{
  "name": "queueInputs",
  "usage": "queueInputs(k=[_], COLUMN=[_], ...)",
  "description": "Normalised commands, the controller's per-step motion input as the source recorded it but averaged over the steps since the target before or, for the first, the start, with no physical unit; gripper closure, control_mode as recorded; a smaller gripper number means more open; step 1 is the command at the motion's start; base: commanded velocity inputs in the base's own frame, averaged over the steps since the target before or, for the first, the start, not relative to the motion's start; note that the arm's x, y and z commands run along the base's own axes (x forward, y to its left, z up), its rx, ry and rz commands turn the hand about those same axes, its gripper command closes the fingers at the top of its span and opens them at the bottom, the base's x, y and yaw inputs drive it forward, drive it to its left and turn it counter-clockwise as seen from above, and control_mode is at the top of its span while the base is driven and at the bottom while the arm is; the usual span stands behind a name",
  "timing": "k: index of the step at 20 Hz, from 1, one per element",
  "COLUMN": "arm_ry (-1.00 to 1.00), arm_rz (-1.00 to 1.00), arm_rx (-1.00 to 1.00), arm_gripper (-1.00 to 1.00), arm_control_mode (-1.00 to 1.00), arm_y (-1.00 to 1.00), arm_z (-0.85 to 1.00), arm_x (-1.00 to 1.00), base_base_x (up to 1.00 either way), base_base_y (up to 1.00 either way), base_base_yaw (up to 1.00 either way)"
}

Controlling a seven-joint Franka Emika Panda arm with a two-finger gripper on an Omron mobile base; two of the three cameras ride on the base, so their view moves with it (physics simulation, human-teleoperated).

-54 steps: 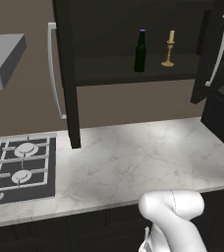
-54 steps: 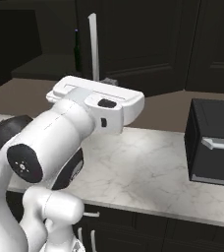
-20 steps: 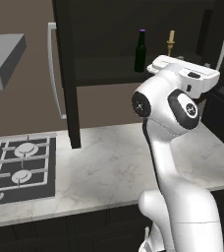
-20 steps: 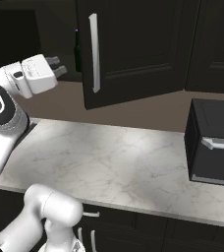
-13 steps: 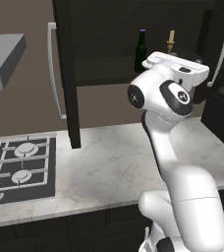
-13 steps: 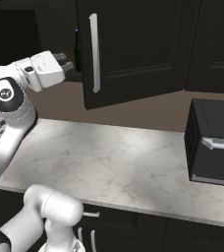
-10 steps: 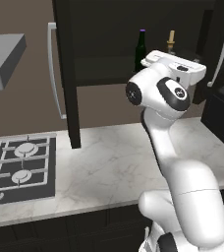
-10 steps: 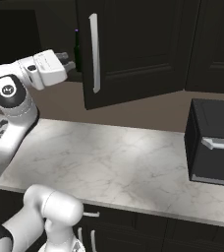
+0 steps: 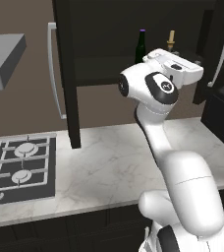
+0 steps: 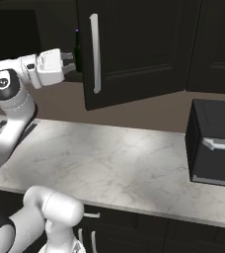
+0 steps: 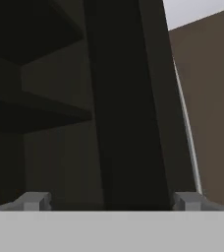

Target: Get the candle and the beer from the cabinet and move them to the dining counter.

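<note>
The two-finger tool [image 10: 69, 63] is raised to the level of the cabinet shelf, its small dark fingers [image 11: 35, 201] spread wide apart with nothing between them. In the hand view the fingers straddle the edge of an open dark door, whose long silver bar handle [image 11: 187, 142] runs along its outer face, with dim shelf boards on the other side.

In the right base view the tool points at the open right door; the dark green-black glass beer bottle with a purple cap [image 10: 77, 50] stands farther back on the shelf, not ahead of the fingertips. Well away from the bottle is the edge of the open right door [image 10: 134, 54] of the tall black-brown wall cabinet [image 9: 104, 44], with the candle and open room between them.

In the left base view the bottle [image 9: 140, 47] stands upright on the shelf, and the small tan-gold candle on its candlestick [image 9: 171, 40] stands near it to the right, apart from it; the white wrist covers their lower parts. The left door [image 9: 65, 69] swings out over the desk, and open room lies between the two doors.

Below, the grey-white marble desk [image 9: 109, 167] holds a gas hob [image 9: 15, 167] at its left end and a black box-shaped appliance [image 10: 215, 143] at its right end, well apart, with bare marble between them down to the front edge.
</note>
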Motion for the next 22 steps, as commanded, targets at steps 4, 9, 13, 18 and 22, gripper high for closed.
queueInputs(k=[4, 9, 13, 18, 22], arm_ry=[0.00, 0.00, 0.00, 0.00, 0.00], arm_rz=[-0.17, -0.07, 0.00, 0.00, 0.00], arm_rx=[0.03, 0.00, 0.00, 0.00, 0.00], arm_gripper=[-1.00, -1.00, -1.00, -1.00, -1.00], arm_control_mode=[-1.00, -1.00, -1.00, -1.00, -1.00], arm_y=[-0.18, -0.36, -0.51, -0.48, -0.46], arm_z=[0.00, 0.00, 0.00, 0.00, 0.00], arm_x=[0.00, 0.00, -0.07, -0.21, -0.25], base_base_x=[0.00, 0.00, 0.00, 0.00, 0.00], base_base_y=[0.00, 0.00, 0.00, 0.00, 0.00], base_base_yaw=[0.00, 0.00, 0.00, 0.00, 0.00])
